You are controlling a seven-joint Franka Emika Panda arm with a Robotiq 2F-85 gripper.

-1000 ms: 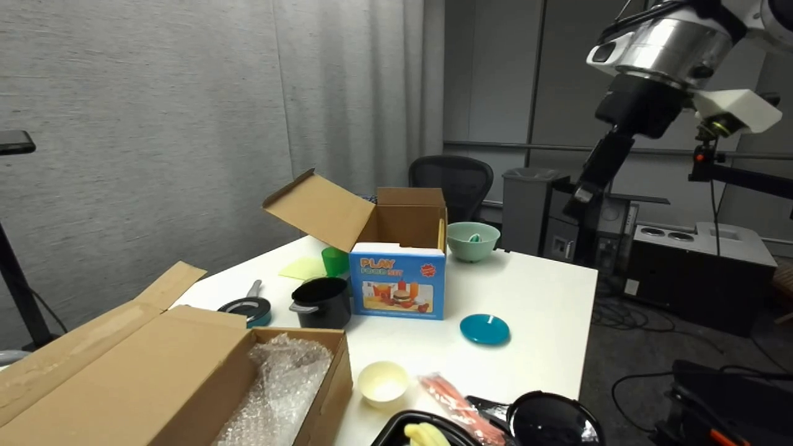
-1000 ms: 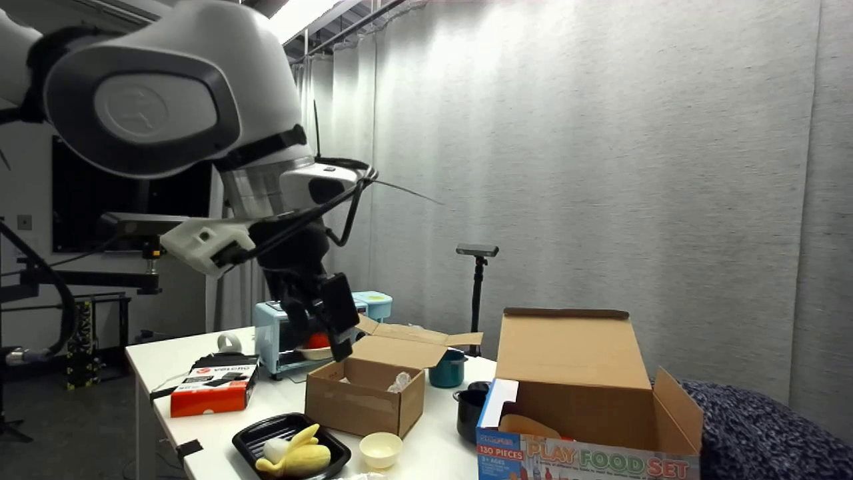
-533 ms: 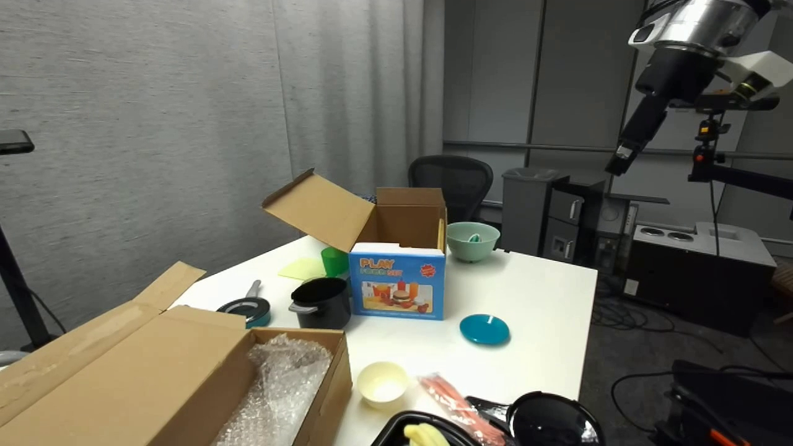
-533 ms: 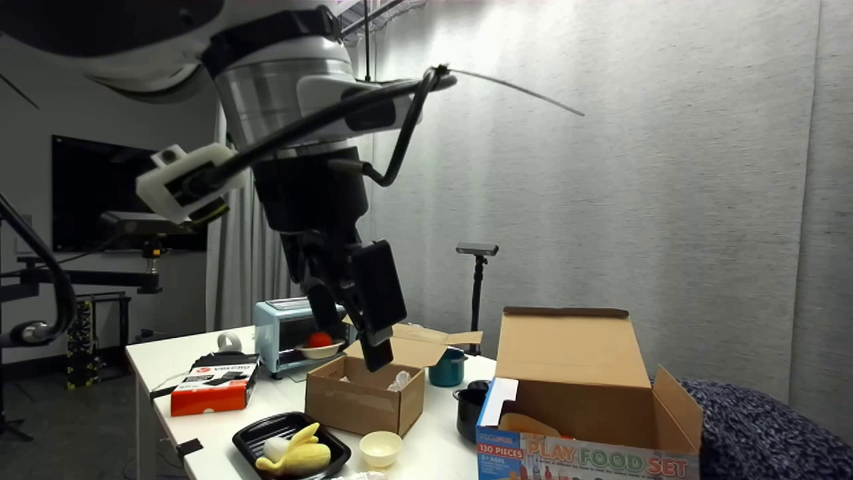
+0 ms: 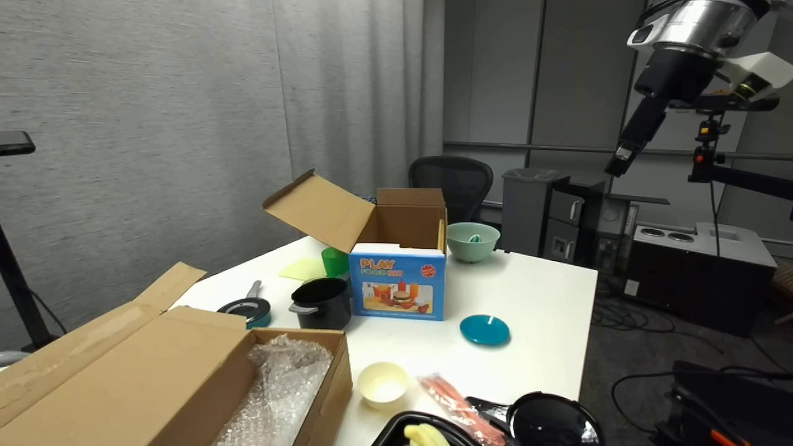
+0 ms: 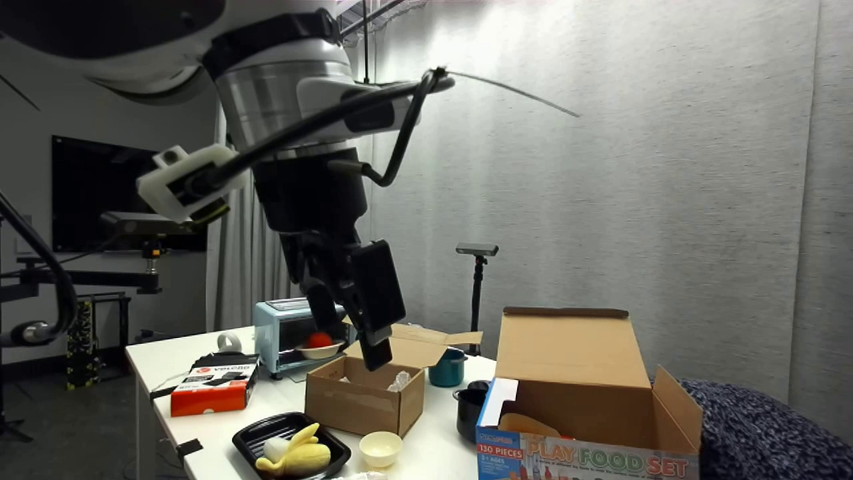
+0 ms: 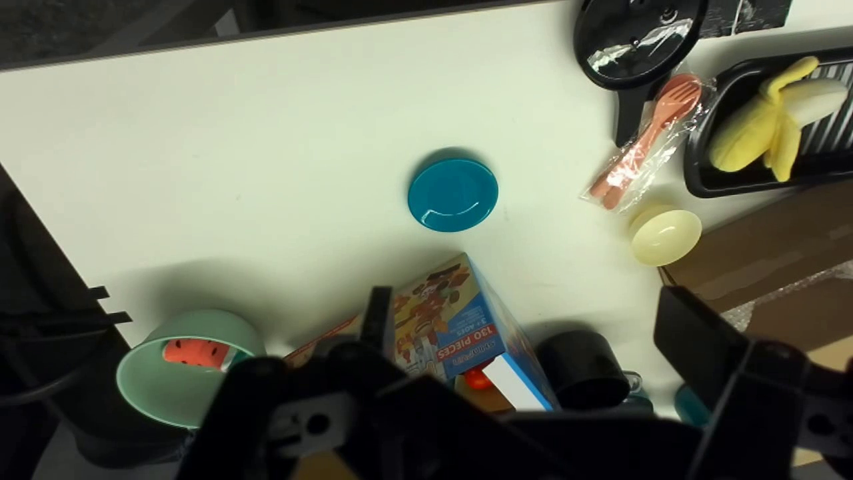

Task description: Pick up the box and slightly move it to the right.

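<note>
white table point(image 5: 539, 291): blue box point(image 5: 398, 286) just beside black pot point(image 5: 323, 308); beyond: grey curtain point(image 5: 186, 124), black chair point(image 5: 451, 178); claw point(image 7: 530, 317): spread wide

White arm point(image 6: 256, 17), silver collar point(image 6: 276, 93), looped black cable point(image 6: 333, 108), black two-fingered tool point(image 7: 525, 313).

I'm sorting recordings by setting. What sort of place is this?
Probably a robotics lab: there's a robot arm at a white table with a Play Food Set box on it, and what looks like a camera on a pole beyond.
</note>
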